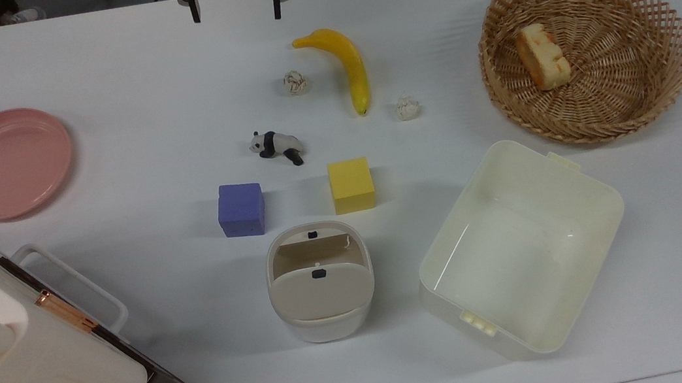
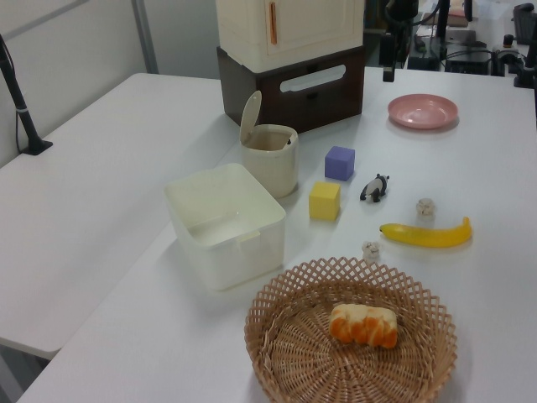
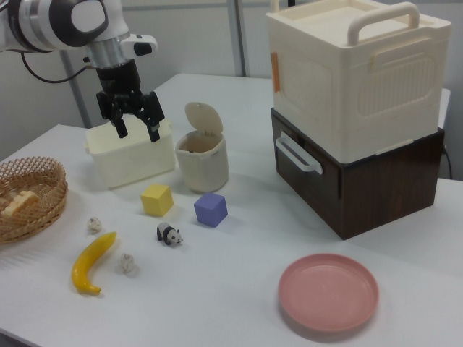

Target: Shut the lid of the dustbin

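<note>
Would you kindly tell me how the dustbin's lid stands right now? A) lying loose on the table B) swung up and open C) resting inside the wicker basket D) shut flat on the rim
B: the lid stands raised at the back edge of the dustbin, whose mouth is uncovered.

So the dustbin [image 1: 325, 322] is a small off-white rounded-square tub sitting upright on the table, and it's open right now. Its lid [image 1: 320, 292] is a flat beige panel with a little black button near one edge, flipped up and standing nearly vertical on its hinge in the left view [image 2: 250, 117]. Same in the right view [image 3: 203, 117], you can see into the bin
</note>
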`<state>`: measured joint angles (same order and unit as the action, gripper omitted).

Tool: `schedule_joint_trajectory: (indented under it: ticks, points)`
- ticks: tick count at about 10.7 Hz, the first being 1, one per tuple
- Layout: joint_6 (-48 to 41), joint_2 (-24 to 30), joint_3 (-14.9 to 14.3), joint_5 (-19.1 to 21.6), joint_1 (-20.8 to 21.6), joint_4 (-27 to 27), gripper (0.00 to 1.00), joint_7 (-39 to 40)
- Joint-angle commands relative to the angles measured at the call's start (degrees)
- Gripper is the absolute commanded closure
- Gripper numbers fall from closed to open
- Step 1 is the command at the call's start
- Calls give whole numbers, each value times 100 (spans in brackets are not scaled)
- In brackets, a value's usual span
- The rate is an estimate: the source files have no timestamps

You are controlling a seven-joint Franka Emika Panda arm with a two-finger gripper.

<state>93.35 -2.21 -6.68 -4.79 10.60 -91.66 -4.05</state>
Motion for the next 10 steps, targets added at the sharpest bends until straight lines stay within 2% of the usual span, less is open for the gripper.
schedule_joint_trajectory:
  ticks: [1,3,8,9,10]
  points:
    - [-54,36,-26,84,30,43,0,124]
    - [-28,27,-26,84,30,43,4,133]
    - [-19,27,-26,93,4,43,82,247]
    - [-1,27,-26,101,12,43,93,247]
    - [8,18,-26,101,12,43,99,247]
